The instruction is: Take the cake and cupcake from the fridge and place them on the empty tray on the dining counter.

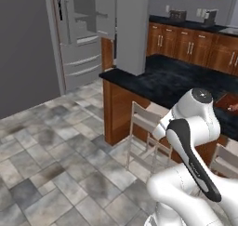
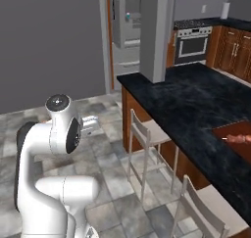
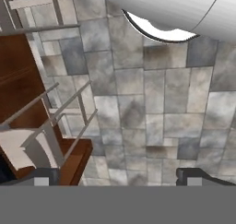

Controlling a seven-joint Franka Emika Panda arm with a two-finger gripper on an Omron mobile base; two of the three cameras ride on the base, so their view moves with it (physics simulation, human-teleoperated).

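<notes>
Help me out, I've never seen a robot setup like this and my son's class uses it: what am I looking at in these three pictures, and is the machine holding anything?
All three are rendered pictures of a simulated kitchen. The white arm sits on a base that can drive. Two cameras ride on that base, behind the arm to its left and right. A third sits on the hand and looks down at the tiled floor and a stool.

Ahead stands the grey fridge, both upper doors open. In the right base view a small pink and teal thing, probably the cupcake, shows on a shelf. The dining counter has a black marbled top; the brown tray lies at its near end.

The gripper is open and holds nothing.
</notes>
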